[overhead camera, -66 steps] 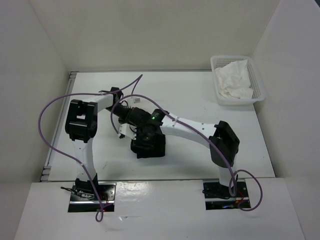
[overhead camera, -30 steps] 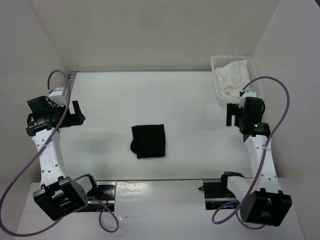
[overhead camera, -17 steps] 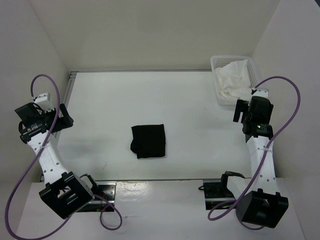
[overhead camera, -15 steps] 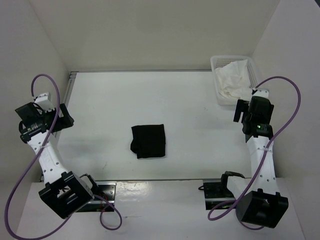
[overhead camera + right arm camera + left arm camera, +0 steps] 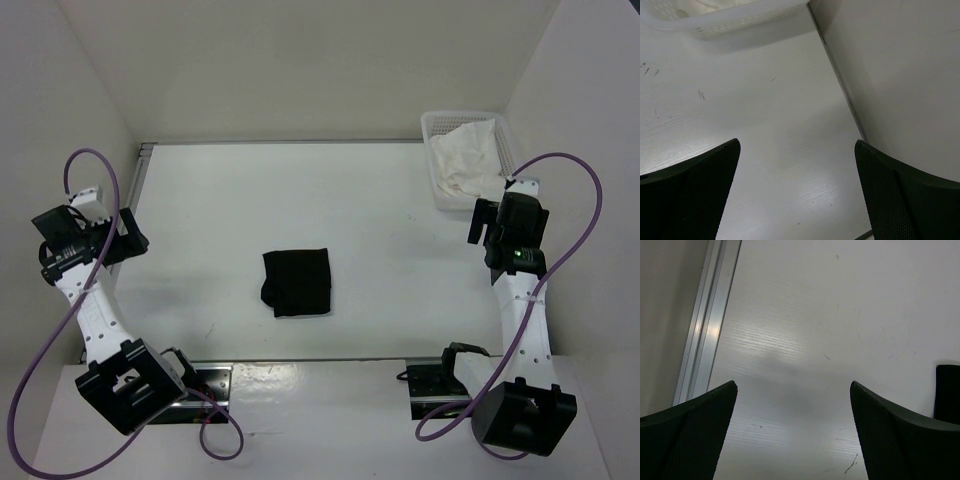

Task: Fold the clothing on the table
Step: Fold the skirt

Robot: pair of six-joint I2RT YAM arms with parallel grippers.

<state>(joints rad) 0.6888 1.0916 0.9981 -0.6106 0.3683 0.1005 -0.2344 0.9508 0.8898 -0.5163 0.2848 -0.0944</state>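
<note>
Centre of frame, slightly lower left: clothing laid flat on table as compact black rectangle; fold judged done; left gripper at left edge, right gripper near basket, both spread wide, nothing held; arms best parked clear, garment left undisturbed.

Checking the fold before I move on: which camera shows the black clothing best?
Top external: the whole clothing lies uncovered on the table, a compact rectangle. Left wrist catches only a dark strip at its frame's right edge. Right wrist shows none of it, just table and basket.
</note>
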